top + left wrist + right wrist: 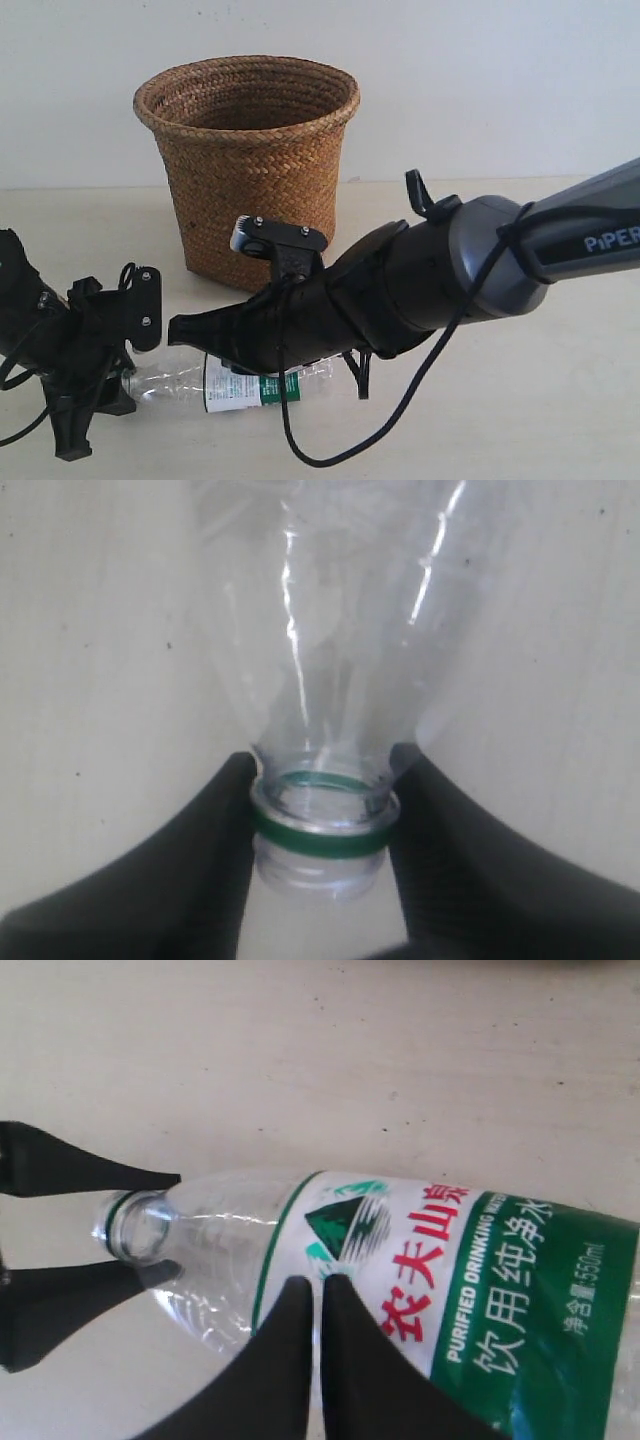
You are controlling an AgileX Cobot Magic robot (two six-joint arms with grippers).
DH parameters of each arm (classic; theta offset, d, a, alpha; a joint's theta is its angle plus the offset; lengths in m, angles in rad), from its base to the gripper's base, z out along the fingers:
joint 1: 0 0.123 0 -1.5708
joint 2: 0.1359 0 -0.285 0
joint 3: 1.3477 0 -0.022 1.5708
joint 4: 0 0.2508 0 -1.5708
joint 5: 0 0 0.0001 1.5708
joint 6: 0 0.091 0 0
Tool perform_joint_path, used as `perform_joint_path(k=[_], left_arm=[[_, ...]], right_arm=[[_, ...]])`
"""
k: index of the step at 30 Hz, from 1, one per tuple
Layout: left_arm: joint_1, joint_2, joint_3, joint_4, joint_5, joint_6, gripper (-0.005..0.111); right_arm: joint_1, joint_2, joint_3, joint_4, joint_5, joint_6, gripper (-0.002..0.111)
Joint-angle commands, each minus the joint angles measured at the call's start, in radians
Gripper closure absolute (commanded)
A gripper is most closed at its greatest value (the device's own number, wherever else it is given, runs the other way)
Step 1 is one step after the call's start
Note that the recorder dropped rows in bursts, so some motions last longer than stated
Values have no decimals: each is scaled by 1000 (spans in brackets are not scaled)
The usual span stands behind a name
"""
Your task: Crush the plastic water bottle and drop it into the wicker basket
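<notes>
Plastic water bottle (pixel 250 385) flat on table (pixel 520 400) near wicker basket (pixel 250 170); I see left gripper (pixel 322 780) pinching neck, right gripper (pixel 318 1285) pressed together over label (pixel 480 1290).

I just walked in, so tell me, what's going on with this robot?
A clear plastic bottle lies on its side on the table in front of the wicker basket. The robot's left hand clamps its neck, while the right hand, fingers together, moves just above the label. The bottle is not in the basket yet.
</notes>
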Motion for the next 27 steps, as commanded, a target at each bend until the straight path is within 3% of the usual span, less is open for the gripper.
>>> perform_joint_path(k=[1, 8, 27], left_arm=[[-5, -5, 1, -3, 14, 27, 103], [-34, -5, 1, -3, 12, 31, 103], [-35, -5, 1, -3, 9, 31, 103]], right_arm=[[-1, 26, -3, -7, -23, -7, 108], [-1, 57, -3, -7, -2, 21, 108], [-1, 206, -3, -7, 68, 86, 108]])
